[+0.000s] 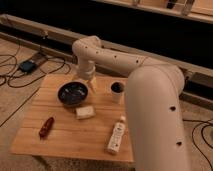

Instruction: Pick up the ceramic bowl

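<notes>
Your gripper [91,83] hung beside the ceramic bowl [73,94]; it was open; the glossy rim might slip; the nearby cup [116,90] risked clipping.

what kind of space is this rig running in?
Likely a lab or test area, not a home: loose cables and a small box on bare floor, plus a small wooden table. The gripper hangs over the table's far side, close beside the ceramic bowl.
</notes>
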`<state>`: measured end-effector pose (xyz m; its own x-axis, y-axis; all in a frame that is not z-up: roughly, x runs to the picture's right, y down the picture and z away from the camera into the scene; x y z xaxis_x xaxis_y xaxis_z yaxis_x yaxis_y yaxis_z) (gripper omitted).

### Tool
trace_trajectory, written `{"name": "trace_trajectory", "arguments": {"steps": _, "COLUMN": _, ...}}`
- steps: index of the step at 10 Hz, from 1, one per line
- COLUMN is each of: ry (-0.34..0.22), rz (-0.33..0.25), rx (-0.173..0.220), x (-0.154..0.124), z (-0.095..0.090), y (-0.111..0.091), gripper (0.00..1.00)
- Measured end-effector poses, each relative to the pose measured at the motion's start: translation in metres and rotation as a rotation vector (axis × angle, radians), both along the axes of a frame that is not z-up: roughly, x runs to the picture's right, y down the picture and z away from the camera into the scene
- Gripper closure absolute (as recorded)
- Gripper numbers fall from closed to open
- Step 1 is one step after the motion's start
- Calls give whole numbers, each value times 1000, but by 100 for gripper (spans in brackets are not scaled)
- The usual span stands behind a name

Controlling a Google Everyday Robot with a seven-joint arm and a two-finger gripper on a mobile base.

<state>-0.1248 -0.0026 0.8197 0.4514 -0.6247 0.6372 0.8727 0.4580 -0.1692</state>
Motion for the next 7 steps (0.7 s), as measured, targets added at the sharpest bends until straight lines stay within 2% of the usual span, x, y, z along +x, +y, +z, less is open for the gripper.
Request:
{"name": "trace_trajectory", "arguments": {"steps": 1, "ry": -13, "rz": -8, "rx": 4, "x": -7, "z": 5, "y": 5, "gripper": 20}}
{"name": "trace_trajectory", "arguments": {"steps": 3, "ry": -36, "rz": -38, "rx": 4, "x": -20, "z": 26, "y": 22, "gripper": 20}}
{"name": "trace_trajectory", "arguments": {"steps": 7, "ry": -57, "rz": -63, "rx": -2, "x": -32, "z": 67, "y": 46, "gripper": 20}}
